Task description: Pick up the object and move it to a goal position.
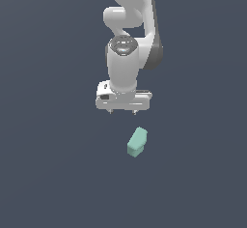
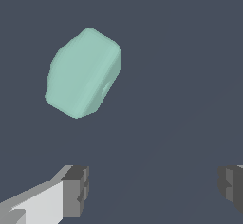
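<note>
The object is a small mint-green stepped block (image 1: pixel 137 142) lying on the dark grey floor, in the lower middle of the exterior view. It also shows in the wrist view (image 2: pixel 83 73), apart from the fingers. My white gripper (image 1: pixel 122 111) hangs above the floor, up and a little to the exterior view's left of the block, not touching it. Its two short fingertips (image 1: pixel 110 111) stand wide apart. In the wrist view the gripper (image 2: pixel 154 190) is open and empty, with grey pads (image 2: pixel 76 191) on each side.
The white arm (image 1: pixel 129 24) rises behind the gripper to the top of the exterior view. The dark grey floor (image 1: pixel 48 174) surrounds the block on all sides.
</note>
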`<state>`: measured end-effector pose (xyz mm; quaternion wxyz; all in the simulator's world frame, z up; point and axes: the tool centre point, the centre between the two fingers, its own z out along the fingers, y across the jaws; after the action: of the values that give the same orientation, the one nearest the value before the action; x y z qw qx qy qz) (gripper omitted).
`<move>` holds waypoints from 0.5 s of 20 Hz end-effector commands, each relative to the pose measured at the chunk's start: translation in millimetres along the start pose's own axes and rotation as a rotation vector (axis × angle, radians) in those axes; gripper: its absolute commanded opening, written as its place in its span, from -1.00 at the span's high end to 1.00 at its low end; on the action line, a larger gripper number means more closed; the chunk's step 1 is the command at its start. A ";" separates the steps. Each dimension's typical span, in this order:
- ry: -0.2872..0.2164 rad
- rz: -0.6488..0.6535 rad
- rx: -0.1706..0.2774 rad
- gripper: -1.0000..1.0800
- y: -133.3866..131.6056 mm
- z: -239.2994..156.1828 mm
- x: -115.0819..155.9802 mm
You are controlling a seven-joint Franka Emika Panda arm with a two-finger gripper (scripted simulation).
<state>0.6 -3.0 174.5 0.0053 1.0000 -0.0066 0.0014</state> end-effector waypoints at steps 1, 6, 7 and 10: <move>0.000 0.000 0.000 -0.92 0.0 0.0 0.0; 0.001 -0.023 0.002 -0.92 -7.0 2.2 1.0; 0.002 -0.032 0.003 -0.92 -9.7 3.1 1.3; 0.003 -0.050 0.005 -0.92 -14.5 4.5 1.7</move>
<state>2.2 9.1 170.5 0.0033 0.9999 0.0142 0.0025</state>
